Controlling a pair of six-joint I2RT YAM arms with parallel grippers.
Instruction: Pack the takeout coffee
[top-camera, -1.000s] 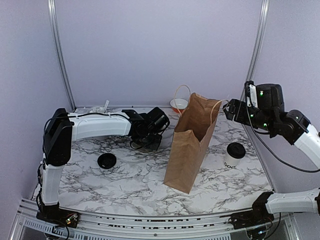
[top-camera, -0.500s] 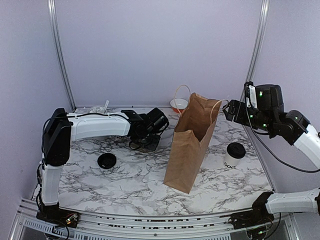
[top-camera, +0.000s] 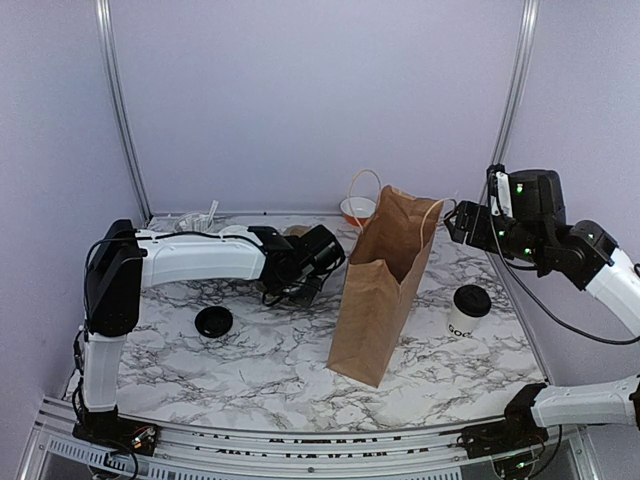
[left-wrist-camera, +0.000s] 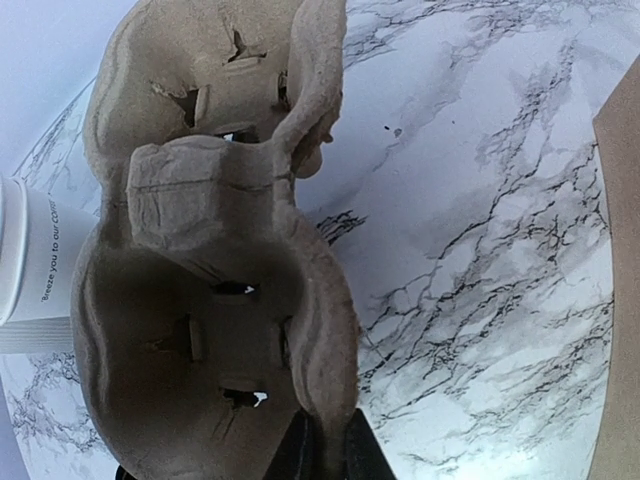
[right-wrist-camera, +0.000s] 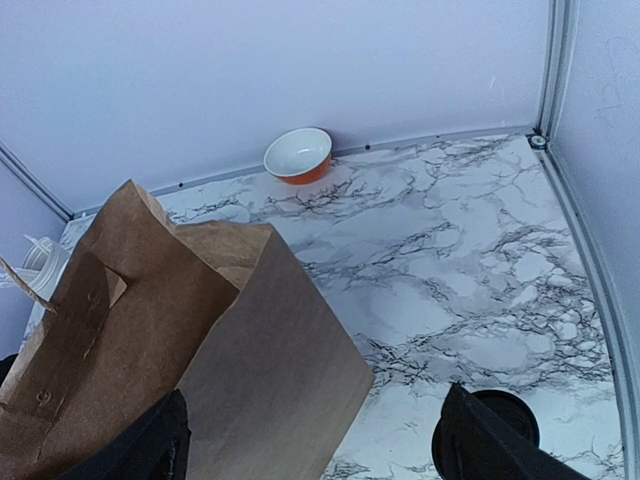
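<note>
L pincer (left-wrist-camera: 325, 455), tight on pulp tray (left-wrist-camera: 200, 330), now nearer bag (top-camera: 380, 290); R pincer (right-wrist-camera: 315, 440) spread, coffee cup (top-camera: 468, 312) half-hidden in wrist cam.

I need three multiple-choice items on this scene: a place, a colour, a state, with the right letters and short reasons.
1. The coffee cup stands: A right of the paper bag; B inside it; C behind it.
2. The outside of the bowl is: A blue; B orange; C green.
3. The left jaws are: A wide open; B shut on the pulp tray; C shut on a lid.
1 A: it stands beside the bag. 2 B: its wall shows orange. 3 B: they pinch the tray's rim.
</note>
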